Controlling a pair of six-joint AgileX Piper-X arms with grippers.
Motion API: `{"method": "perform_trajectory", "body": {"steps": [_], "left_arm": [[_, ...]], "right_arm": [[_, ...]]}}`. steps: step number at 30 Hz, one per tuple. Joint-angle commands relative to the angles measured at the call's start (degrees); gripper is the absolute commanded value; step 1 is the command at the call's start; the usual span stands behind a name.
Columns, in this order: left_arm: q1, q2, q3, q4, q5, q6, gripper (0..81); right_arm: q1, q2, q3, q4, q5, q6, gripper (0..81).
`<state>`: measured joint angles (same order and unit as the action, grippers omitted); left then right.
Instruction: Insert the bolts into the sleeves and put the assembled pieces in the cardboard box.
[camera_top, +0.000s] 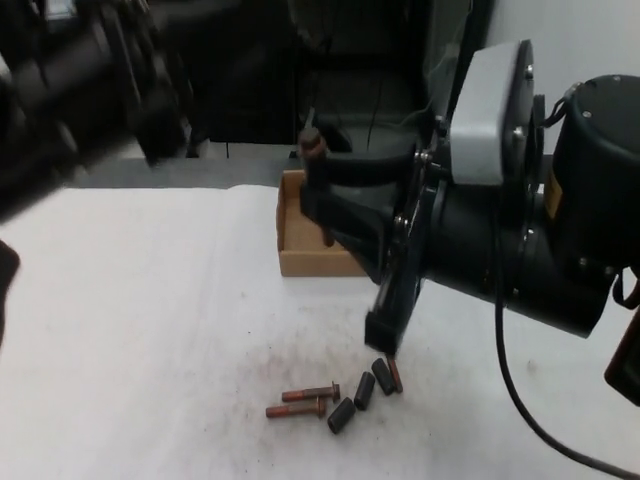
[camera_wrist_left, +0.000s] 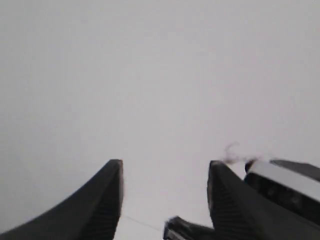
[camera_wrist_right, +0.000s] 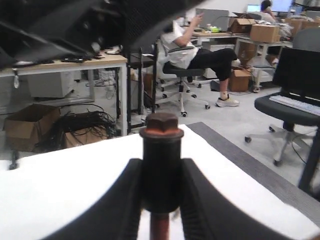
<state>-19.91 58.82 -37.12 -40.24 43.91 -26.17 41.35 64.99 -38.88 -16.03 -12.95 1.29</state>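
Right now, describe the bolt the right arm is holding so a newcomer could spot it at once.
Find the cardboard box at the far side of the white cloth. Just by it, the jaws of the right arm hold a rusty bolt upright. Unlike the loose bolts lying flat nearer the camera, it is off the cloth and wears a black sleeve under its head.

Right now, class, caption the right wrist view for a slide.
Right gripper: jaws clamp a sleeved bolt upright above the white bench.

I see an open office-lab: swivel chairs mid-frame, cartons and monitors at upper right, a cable tangle on the floor at lower left.
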Motion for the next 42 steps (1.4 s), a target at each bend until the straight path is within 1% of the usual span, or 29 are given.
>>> {"method": "perform_trajectory", "body": {"steps": [1,2,3,5,7,11,14,17,22,27,31,36,42], "left_arm": [[1.3,-1.5,-1.8,-1.0,-5.5,0.5,44.8],[1.6,-1.7,-1.7,-0.7,-6.7,0.5,41.0],[2.0,-1.9,-1.7,0.4,-7.6,1.0,34.4],[2.4,-2.3,-1.7,4.4,-8.5,4.1,19.1],[2.4,-2.6,-1.7,11.3,-9.5,7.3,0.5],[2.4,-2.7,-1.7,27.6,-12.3,8.2,0.3],[2.3,-2.7,-1.7,42.0,-16.0,8.2,0.3],[2.3,-2.7,-1.7,54.9,-18.1,8.4,0.3],[2.3,-2.7,-1.7,66.7,-18.4,14.8,0.3],[2.3,-2.7,-1.7,71.0,-18.6,17.2,0.3],[2.3,-2.7,-1.7,71.3,-18.6,17.2,0.3],[2.3,-2.7,-1.7,71.3,-18.6,17.2,0.3],[2.3,-2.7,-1.7,71.4,-18.6,17.2,0.3]], "right_arm": [[-1.4,0.0,-1.8,3.2,6.8,4.5,0.6],[-2.5,0.5,-3.1,6.3,7.0,6.2,0.6],[-3.8,1.2,-4.7,9.6,7.1,6.9,0.6],[-5.9,3.3,-8.3,15.6,7.0,6.9,0.6],[-8.2,6.7,-13.5,22.6,7.0,6.9,0.6],[-11.4,15.9,-25.6,35.2,6.9,6.9,0.6],[-12.9,24.9,-36.1,44.6,6.9,6.9,0.6],[-13.3,33.8,-45.4,51.1,6.9,6.5,0.6],[-13.4,47.3,-60.4,57.6,6.9,6.5,0.6],[-13.4,58.1,-72.4,64.5,6.9,6.6,0.6],[-13.4,63.7,-78.2,66.3,6.9,6.6,0.6],[-13.4,67.2,-81.5,66.3,6.9,6.6,0.6],[-13.4,67.9,-81.5,62.9,6.9,5.4,0.2]]}}
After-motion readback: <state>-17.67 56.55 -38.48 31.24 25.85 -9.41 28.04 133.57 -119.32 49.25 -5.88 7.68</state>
